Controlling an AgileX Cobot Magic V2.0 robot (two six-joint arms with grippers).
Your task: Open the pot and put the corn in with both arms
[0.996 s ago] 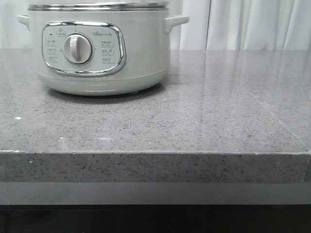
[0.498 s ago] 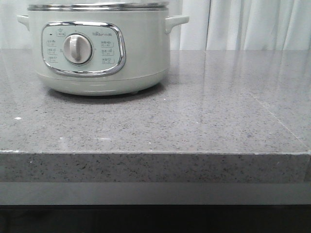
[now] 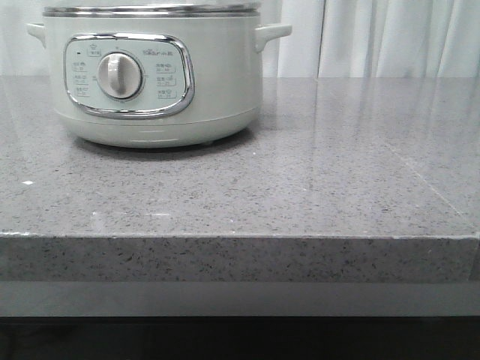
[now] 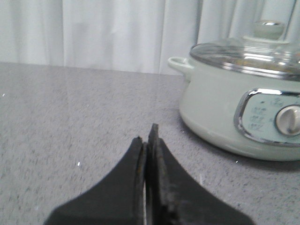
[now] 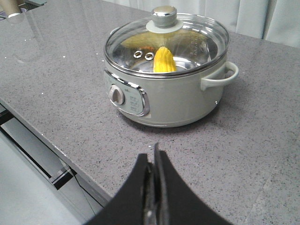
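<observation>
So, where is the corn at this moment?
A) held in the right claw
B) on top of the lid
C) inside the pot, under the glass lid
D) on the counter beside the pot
C: the right wrist view shows the corn inside the pot, beneath the closed glass lid.

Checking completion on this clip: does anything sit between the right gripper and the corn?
Yes. The corn already lies inside the pot, and the glass lid with its knob sits closed on the rim over it. The right gripper, shut, hangs apart from the pot over bare countertop.
</observation>
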